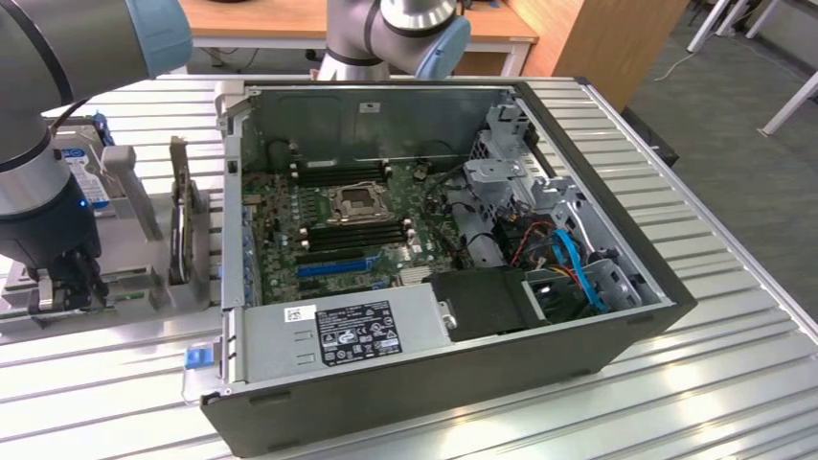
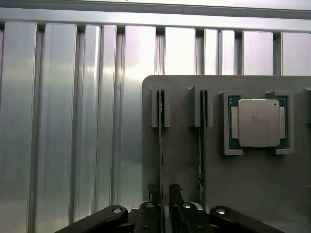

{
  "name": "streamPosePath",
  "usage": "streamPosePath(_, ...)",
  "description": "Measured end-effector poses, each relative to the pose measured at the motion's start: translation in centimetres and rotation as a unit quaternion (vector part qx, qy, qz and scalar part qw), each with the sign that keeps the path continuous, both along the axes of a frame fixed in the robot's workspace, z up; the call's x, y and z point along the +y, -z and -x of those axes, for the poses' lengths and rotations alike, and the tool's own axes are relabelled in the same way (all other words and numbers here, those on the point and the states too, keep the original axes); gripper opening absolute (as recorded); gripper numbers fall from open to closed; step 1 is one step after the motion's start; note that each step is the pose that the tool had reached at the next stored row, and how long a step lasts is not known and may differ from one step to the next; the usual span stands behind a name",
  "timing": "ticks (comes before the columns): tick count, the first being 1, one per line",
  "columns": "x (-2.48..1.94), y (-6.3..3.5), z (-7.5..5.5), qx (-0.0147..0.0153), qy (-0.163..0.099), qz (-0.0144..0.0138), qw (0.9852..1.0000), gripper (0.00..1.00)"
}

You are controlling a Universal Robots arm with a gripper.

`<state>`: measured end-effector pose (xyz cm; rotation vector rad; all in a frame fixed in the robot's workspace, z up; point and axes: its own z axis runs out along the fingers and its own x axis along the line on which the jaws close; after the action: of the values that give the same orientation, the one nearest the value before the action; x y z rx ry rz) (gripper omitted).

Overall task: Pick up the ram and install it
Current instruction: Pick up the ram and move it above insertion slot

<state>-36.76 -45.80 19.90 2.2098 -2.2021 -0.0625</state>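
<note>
One grey holder (image 2: 181, 160) sits by the surface's (image 1: 715, 383) edge on the exterior view's left, and I have the end effector (image 1: 71, 295) down over it. Its fingers (image 2: 176, 199) stand a little apart, one on each side of the ram (image 2: 161, 145), which stands on edge in its slot. I see a sliver of gap, so nothing is clamped. Just beside it a second stick (image 2: 201, 145) stands in the next slot, then the square processor (image 2: 259, 122) lies flat in its pocket. A hard drive (image 1: 79, 177) stands on the holder near the arm (image 1: 38, 115). Toward the surface's middle lies the open computer case (image 1: 511, 388), motherboard (image 1: 275, 240) exposed, power supply (image 1: 352, 335) at one end.
</note>
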Motion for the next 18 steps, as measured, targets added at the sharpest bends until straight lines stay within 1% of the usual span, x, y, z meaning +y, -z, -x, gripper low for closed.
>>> streamPosePath(8,-0.10,0.00,0.00,-0.0001,0.000,0.0000,1.0000,0.21)
streamPosePath(18,-0.13,0.00,0.00,0.0000,-0.002,0.0000,1.0000,0.21)
